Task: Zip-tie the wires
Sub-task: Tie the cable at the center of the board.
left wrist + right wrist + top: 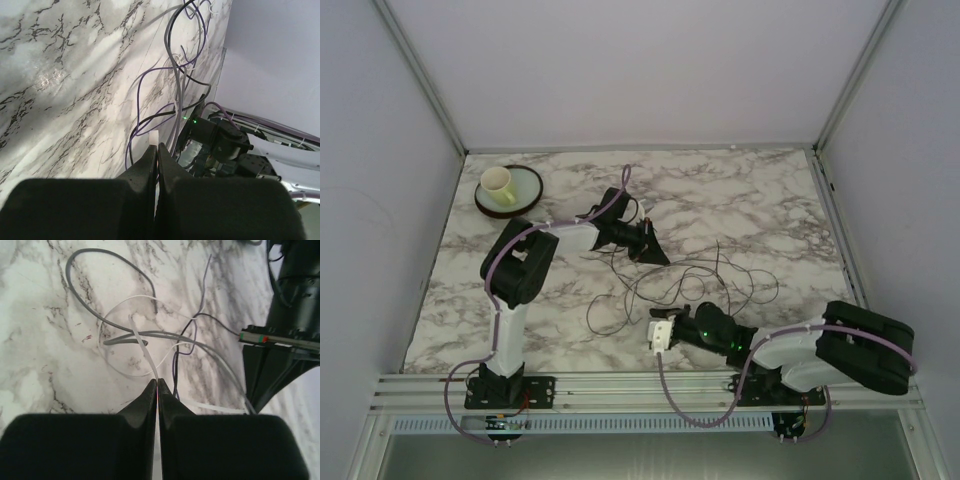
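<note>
The right claw (157, 384) is closed on a white zip tie (143, 346), whose strip rises straight out of the seam between its fingers and curves over the wires (125, 339). The left claw (156, 149) is closed too. A white sliver shows at its tips, but it cannot be told whether the claw pinches that or nothing. The wires lie in loose loops on the table (770, 200), between the two claws and spreading to the right, not yet gathered. The step in hand looks like threading the tie round the bundle. To do it well, the right arm should hold the strip low and flat to the table so its free end slides under several strands at once, not just one loop. The left claw would best bunch the strands first, since thin springy wire will likely slip out of a slack tie. Pulls should be slow, as a jerk could drag the whole tangle
</note>
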### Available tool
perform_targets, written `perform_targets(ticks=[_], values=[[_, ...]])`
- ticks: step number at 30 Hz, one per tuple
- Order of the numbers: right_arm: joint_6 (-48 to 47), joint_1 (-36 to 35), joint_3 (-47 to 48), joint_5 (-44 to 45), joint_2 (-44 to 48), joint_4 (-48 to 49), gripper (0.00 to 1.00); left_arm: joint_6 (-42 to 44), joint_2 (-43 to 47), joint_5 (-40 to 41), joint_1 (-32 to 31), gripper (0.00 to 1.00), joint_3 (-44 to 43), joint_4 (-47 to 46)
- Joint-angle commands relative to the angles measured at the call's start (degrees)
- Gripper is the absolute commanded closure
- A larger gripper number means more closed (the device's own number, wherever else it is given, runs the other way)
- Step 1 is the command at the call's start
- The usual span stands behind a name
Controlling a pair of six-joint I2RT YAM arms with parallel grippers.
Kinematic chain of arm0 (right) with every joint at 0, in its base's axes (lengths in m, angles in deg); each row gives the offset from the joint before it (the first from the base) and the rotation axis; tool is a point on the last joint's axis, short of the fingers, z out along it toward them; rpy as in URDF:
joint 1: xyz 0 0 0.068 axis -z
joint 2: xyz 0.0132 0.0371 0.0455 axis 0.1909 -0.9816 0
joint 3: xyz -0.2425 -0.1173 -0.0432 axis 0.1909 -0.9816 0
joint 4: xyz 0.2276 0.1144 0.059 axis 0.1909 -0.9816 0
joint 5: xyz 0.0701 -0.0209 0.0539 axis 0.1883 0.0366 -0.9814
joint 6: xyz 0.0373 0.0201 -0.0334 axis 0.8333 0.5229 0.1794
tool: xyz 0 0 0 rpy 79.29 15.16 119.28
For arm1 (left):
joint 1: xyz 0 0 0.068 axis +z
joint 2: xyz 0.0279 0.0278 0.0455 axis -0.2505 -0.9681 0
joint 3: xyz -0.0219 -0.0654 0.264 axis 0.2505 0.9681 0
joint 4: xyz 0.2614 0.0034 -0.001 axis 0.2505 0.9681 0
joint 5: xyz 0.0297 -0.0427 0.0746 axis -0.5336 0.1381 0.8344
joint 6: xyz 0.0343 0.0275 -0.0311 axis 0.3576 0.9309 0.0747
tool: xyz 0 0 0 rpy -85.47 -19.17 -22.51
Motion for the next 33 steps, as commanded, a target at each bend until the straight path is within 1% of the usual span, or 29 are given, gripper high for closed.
perform_targets(ticks=[1, 4, 9, 14, 20, 26, 30, 33], values=[[10.6, 3.7, 2.8, -12.9, 4.5, -11.7, 1.0, 2.0, 3.6, -0.7, -0.1, 1.0, 0.2, 0.6], [13.4, 7.3, 3.8, -17.5, 7.1, -14.8, 1.0, 1.7, 4.1, -0.6, -0.2, 1.0, 0.9, -1.2], [21.2, 12.7, 5.5, -19.3, 10.7, -17.9, 1.0, 1.6, 5.6, 0.5, -0.3, 1.0, 3.3, -4.8], [29.5, 16.7, 8.5, -22.3, 10.9, -20.5, 1.0, -0.9, 7.8, 1.0, -0.6, 1.0, 7.3, -13.4], [38.5, 22.1, 11.4, -28.4, 11.2, -23.4, 1.0, 0.2, 10.5, 2.8, -1.1, 1.0, 11.6, -20.7], [47.7, 27.1, 11.8, -34.8, 11.3, -23.5, 1.0, 6.8, 14.1, 5.9, -1.8, 1.0, 14.8, -22.5], [52.8, 28.9, 11.1, -36.7, 11.0, -21.0, 1.0, 8.1, 15.7, 7.0, -1.9, 1.0, 17.4, -25.5], [55.6, 30.0, 10.2, -36.3, 10.7, -18.3, 1.0, 8.1, 16.0, 8.1, -2.1, 1.0, 18.7, -26.2]])
